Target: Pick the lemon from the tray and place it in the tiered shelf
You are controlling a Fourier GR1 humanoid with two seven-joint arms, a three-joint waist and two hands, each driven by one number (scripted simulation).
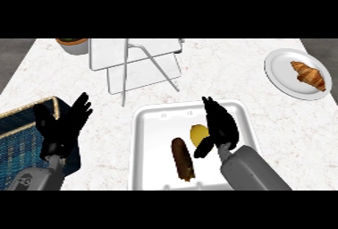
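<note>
a blue basket [23, 129] lies far left, with the left robot hand [63, 125] beside it, open, fingers up. the tiered shelf [135, 60] stands further back on the surface [284, 129]. in the white tray [152, 118] the lemon [198, 133] lies beside a brown sausage-shaped item [183, 159]. the right robot hand [221, 127], fingers straight, is just right of the lemon and holds nothing.

Speckled stone-like counter [264, 116], smooth white tray [148, 134], thin metal-wire tiered shelf [135, 58], woven basket [26, 117].
</note>
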